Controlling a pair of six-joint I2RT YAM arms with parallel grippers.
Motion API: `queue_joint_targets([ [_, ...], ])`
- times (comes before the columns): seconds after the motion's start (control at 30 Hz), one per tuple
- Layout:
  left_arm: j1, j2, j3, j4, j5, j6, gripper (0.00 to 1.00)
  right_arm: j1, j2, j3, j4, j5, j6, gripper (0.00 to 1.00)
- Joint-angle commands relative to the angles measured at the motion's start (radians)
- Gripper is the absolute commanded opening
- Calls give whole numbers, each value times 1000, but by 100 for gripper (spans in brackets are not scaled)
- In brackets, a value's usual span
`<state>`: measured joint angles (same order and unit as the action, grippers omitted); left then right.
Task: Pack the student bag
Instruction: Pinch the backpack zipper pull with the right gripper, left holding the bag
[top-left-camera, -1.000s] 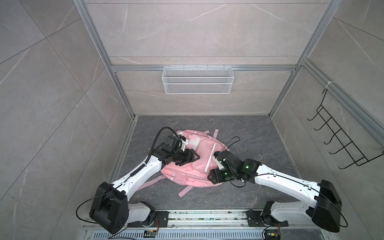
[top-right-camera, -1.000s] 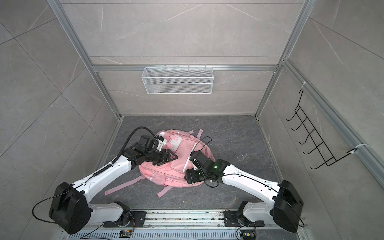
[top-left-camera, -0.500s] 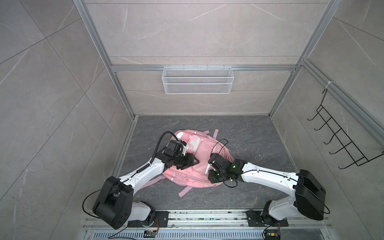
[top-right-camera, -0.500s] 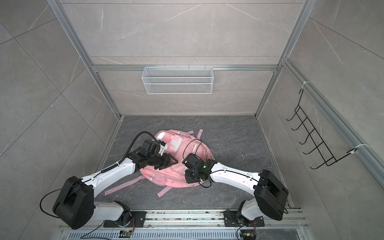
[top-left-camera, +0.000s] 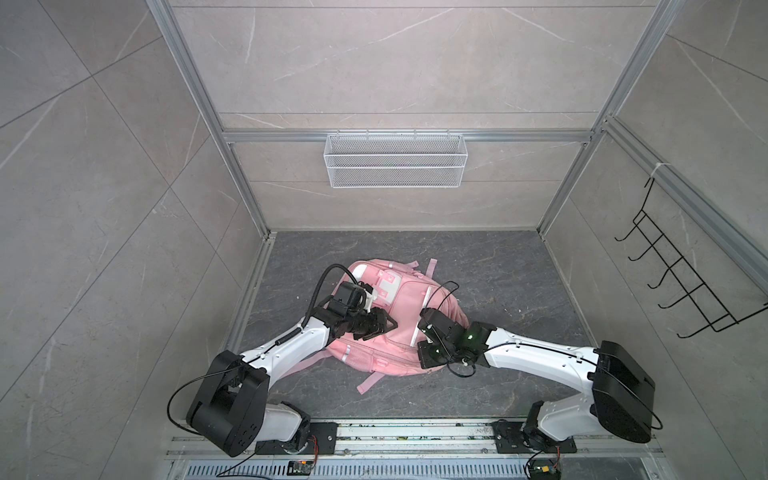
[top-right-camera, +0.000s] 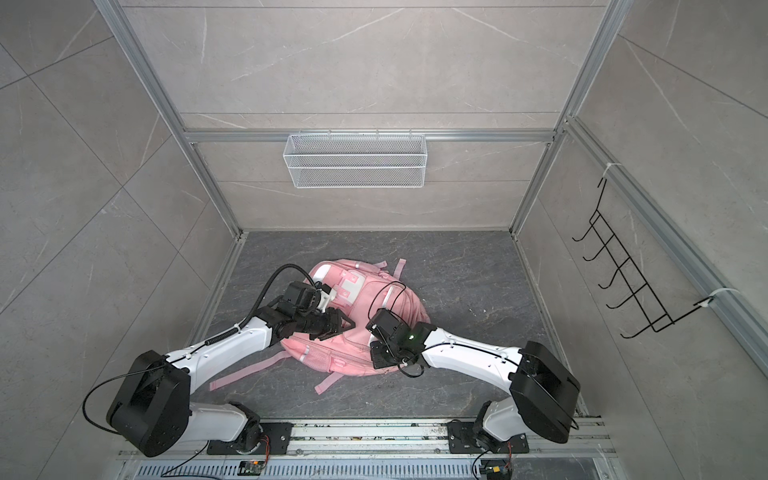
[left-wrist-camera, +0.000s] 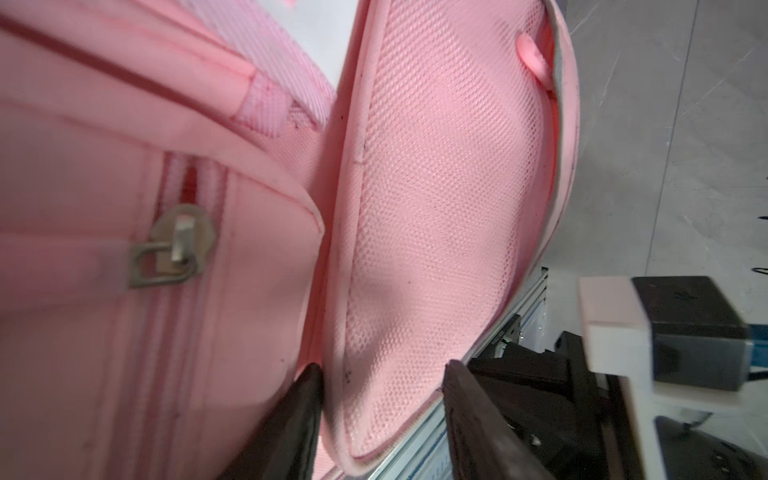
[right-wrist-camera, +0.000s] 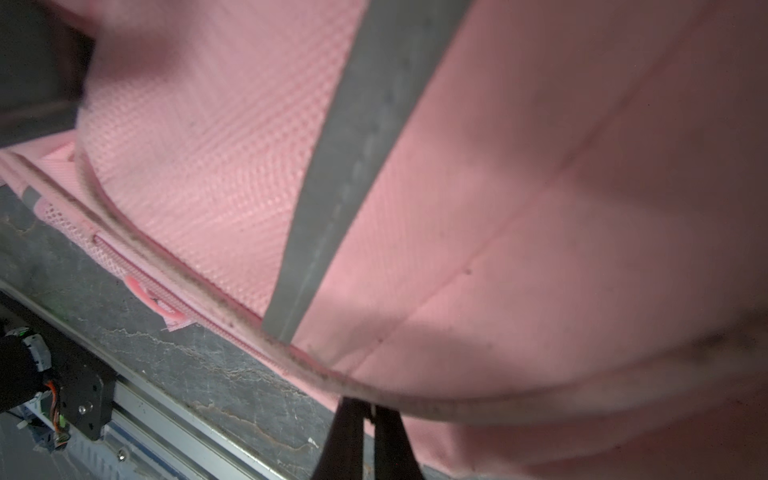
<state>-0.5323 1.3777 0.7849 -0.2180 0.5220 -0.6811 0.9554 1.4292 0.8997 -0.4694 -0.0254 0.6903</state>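
Operator: student bag (top-left-camera: 401, 301) position?

Technician: Flat on surface (top-left-camera: 511, 286), long axis running left to right. Left jaws parted, mesh side panel (left-wrist-camera: 436, 187) between them; right jaws closed, apparently pinching piped edge (right-wrist-camera: 208, 286).

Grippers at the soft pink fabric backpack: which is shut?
The right gripper, jaws together at the backpack's piped rim; the left gripper gapes around its mesh panel.

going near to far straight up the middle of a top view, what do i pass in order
metal rail at the near edge → student bag on the dark floor → white wire basket on the back wall
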Motion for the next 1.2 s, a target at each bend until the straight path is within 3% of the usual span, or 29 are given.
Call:
queue_joint_targets([
  [0.0,-13,13,-2,-49,-37,61,37,0,-53,-5,73,35,-31,0],
  [0.1,-20,23,9,-51,-50,73,20,0,-65,-1,56,38,-38,0],
  [0.17,-19,21,20,-62,-75,82,2,0,-76,2,35,49,-38,0],
  [0.2,-18,18,25,-68,-86,85,0,0,-82,2,16,62,-35,0],
  [0.37,-15,-16,31,-117,-172,113,0,-32,-138,-4,-156,132,-14,0],
  [0.5,-9,-28,14,-131,-177,146,0,-86,-182,-3,-288,177,-31,0],
  [0.8,-11,-58,7,-189,-192,248,0,-192,-113,145,-443,284,-215,0],
  [0.9,-11,-58,16,-238,-206,292,0,-262,-92,167,-417,257,-269,0],
  [1.03,-11,-82,11,-269,-212,318,0,-281,-43,206,-394,232,-364,0],
  [1.1,-12,-92,12,-277,-209,318,0,-279,-53,211,-351,121,-428,0],
  [1.17,-11,-102,14,-271,-184,313,0,-270,-105,170,-267,-41,-465,12],
])
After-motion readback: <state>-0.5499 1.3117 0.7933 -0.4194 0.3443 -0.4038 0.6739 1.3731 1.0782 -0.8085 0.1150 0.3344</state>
